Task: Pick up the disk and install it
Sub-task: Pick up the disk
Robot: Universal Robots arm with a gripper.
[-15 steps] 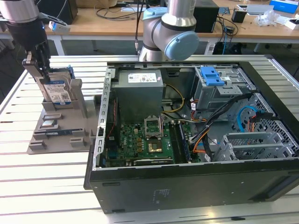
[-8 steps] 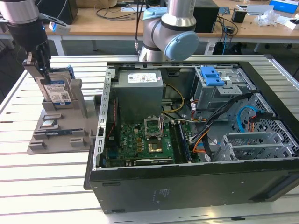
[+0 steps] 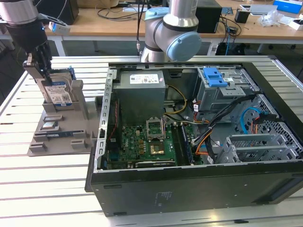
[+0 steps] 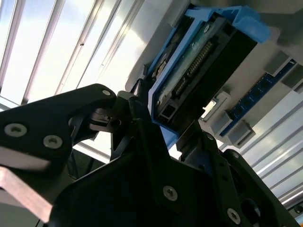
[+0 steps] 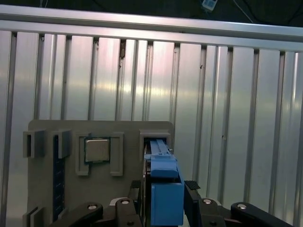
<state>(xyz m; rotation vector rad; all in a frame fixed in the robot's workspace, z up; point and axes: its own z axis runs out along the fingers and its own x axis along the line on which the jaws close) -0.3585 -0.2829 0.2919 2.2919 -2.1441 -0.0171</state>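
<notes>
gripper [image 3: 43,73] was straight above the disk [image 3: 60,93], fingers part open around its top edge. disk stood on edge, faces vertical, in the grey holder [image 3: 79,97] at the exterior view's left, well apart from the open case [image 3: 189,184].

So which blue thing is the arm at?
The disk standing in the grey holder, at the gripper; the blue latch sits inside the computer case.
</notes>
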